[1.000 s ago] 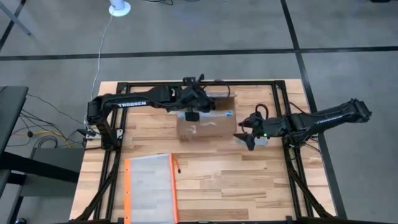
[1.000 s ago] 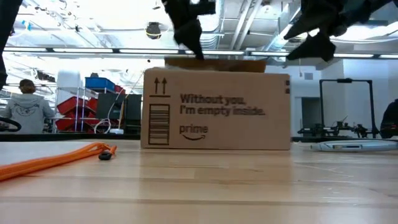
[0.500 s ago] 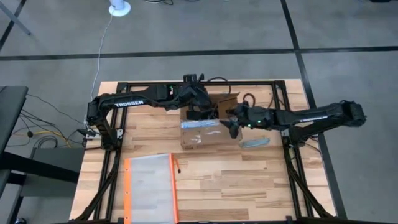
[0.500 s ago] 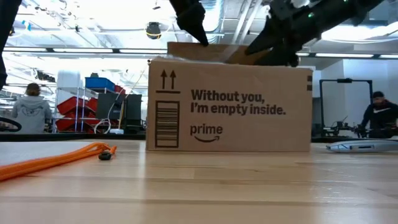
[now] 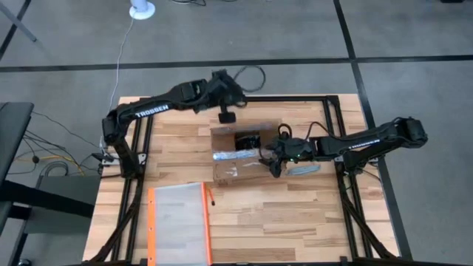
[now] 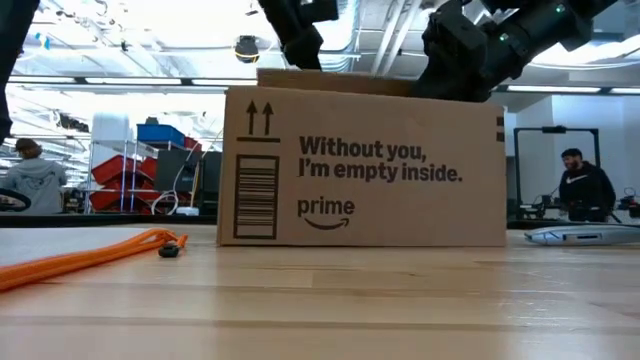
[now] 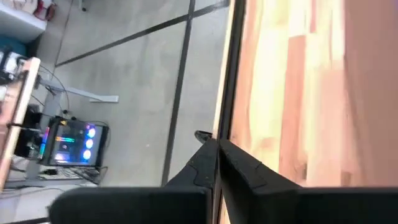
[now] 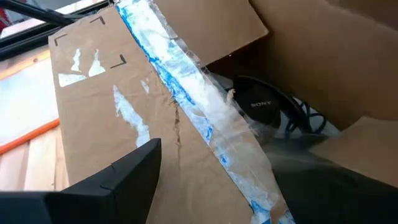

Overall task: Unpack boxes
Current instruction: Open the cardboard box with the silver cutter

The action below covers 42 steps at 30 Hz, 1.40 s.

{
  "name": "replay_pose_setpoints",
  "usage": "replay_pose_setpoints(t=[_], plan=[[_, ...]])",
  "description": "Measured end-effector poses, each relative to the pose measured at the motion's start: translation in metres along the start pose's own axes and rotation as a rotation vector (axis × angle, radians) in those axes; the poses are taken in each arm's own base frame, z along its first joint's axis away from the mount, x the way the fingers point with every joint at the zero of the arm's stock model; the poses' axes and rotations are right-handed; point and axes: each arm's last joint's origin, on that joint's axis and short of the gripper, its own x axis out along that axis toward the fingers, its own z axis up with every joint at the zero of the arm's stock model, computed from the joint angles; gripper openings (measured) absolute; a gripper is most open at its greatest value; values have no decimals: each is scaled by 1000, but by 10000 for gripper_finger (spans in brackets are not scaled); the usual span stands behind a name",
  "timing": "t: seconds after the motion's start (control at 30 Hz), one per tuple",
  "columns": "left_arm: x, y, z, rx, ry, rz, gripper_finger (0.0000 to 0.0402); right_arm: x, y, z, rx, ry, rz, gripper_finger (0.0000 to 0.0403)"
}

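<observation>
right fingers [image 8: 134,171] over box [image 8: 112,106] flap | spread apart

Readable markings only.

- Cardboard box [image 6: 365,165], side facing the low view: "Without you, I'm empty inside." in black, with "prime" and a curved-arrow logo below. Near that side's left edge: two upward arrows over a barcode; no digits legible.
- Left arm [image 5: 155,111], high view: white lettering "TROSSEN" along the link.
- Dark object inside the box [image 8: 264,109], right wrist view: small white brand word, reads "SONY".
- Blue-and-white tape [image 8: 186,81] on the flap: print not legible.
</observation>
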Motion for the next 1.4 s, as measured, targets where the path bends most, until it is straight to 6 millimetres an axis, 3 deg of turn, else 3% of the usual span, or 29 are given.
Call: replay_pose_setpoints(t=[0.23, 0.37, 0.47, 0.63, 0.8, 1.03, 1.2, 1.4], plan=[[18, 26, -22, -129, -32, -174, 0, 0, 1, -1, 27, -2, -6, 281], [5, 24, -20, -103, -42, -183, 0, 0, 1, -1, 34, -2, -9, 281], [-17, 10, -10, -26, -86, -220, 0, 0, 1, -1, 36, -3, -9, 281], [-39, -33, 9, 137, -130, -322, 7, 1, -2, 0, 38, -4, -17, 281], [-59, -69, 20, 210, -96, -290, 49, 1, -2, -1, 13, 0, -16, 281], [-76, -96, 24, 244, -73, -294, 117, 1, -2, -1, -15, 4, -13, 281], [-66, -117, 25, 221, 11, -258, 155, 1, -2, -2, -27, 12, -8, 281], [-45, -131, 25, 183, 87, -229, 166, 1, -2, -3, -49, 26, 2, 281]])
